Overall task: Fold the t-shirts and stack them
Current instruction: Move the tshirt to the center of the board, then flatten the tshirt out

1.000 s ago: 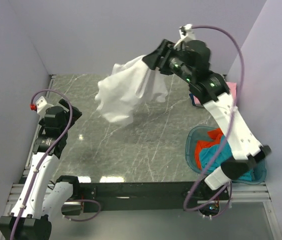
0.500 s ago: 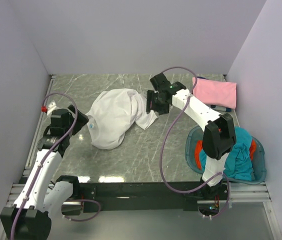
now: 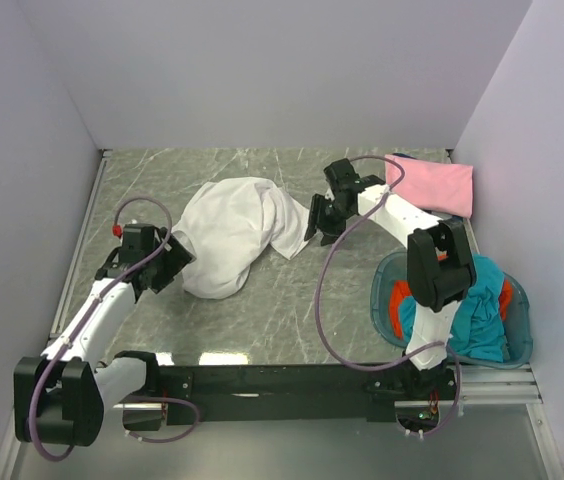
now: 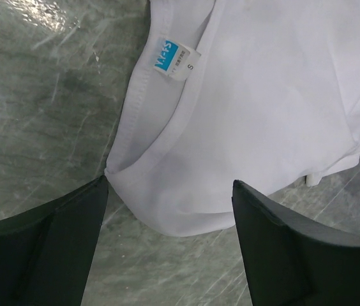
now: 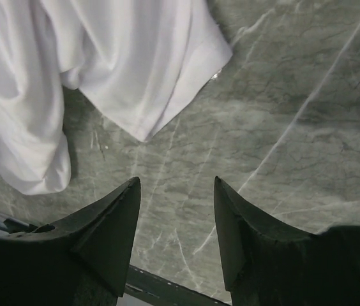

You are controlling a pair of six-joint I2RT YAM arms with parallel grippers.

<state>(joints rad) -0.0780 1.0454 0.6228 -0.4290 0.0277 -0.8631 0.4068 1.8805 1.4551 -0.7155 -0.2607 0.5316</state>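
Note:
The white t-shirt (image 3: 230, 232) lies crumpled in a heap on the marble table, mid-left. Its collar with a blue label (image 4: 173, 64) faces my left gripper (image 3: 170, 262), which stands open at the heap's left edge; the folded collar edge (image 4: 167, 210) sits just ahead of and between the fingertips. My right gripper (image 3: 315, 224) is open over bare table just right of the shirt's trailing hem (image 5: 148, 95), holding nothing. A folded pink t-shirt (image 3: 430, 185) lies at the back right. The teal t-shirt (image 3: 477, 300) and the orange-red t-shirt (image 3: 395, 306) are bunched in the basket.
The round translucent blue basket (image 3: 378, 290) stands at the front right beside the right arm's base. Lilac walls close in the table on the left, back and right. A metal rail (image 3: 87, 220) runs along the left edge.
The white t-shirt, held up in the air by my right gripper, has come down onto the table and been let go. My left gripper has moved right, up to the shirt's collar.

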